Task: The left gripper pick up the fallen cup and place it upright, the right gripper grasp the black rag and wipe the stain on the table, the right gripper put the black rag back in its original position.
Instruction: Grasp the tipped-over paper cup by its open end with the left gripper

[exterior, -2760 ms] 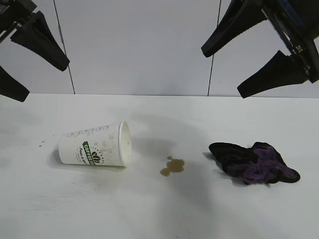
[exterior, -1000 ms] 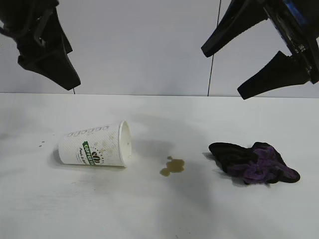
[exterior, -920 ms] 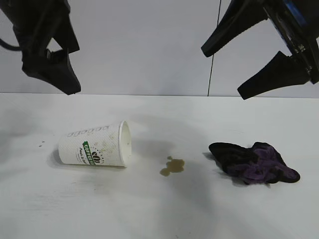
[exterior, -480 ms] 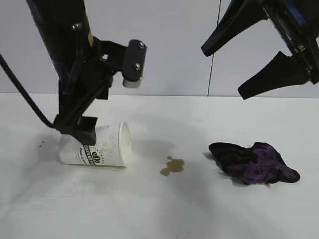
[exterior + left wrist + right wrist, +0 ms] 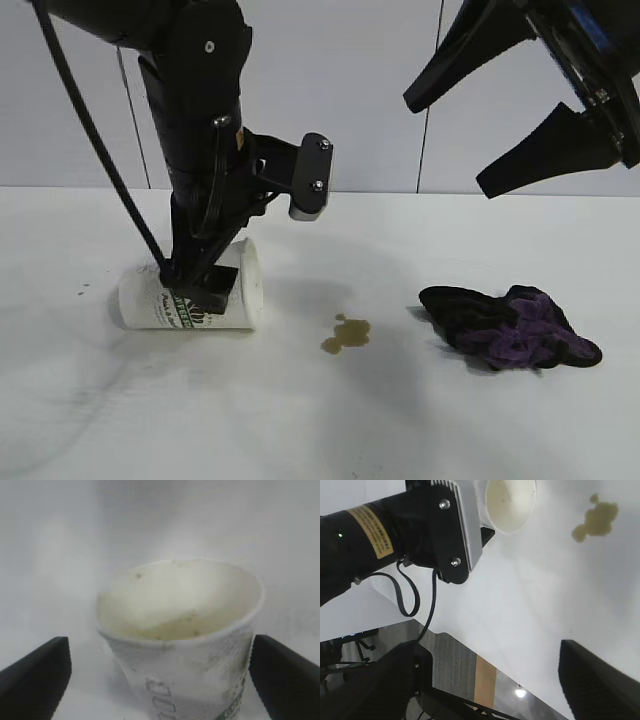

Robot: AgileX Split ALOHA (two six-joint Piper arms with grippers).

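- The left pincer (image 5: 200,285) stands spread wide at the cup (image 5: 245,290), one finger (image 5: 35,677) on each side, neither visibly touching it.
- The cup lies on its side toward the tabletop's (image 5: 320,420) left edge.
- The right pincer (image 5: 500,140) hangs spread, empty, above the rag (image 5: 510,327).
- The stain (image 5: 346,334) sits between cup and rag.
- A grey panelled wall (image 5: 370,90) runs behind.
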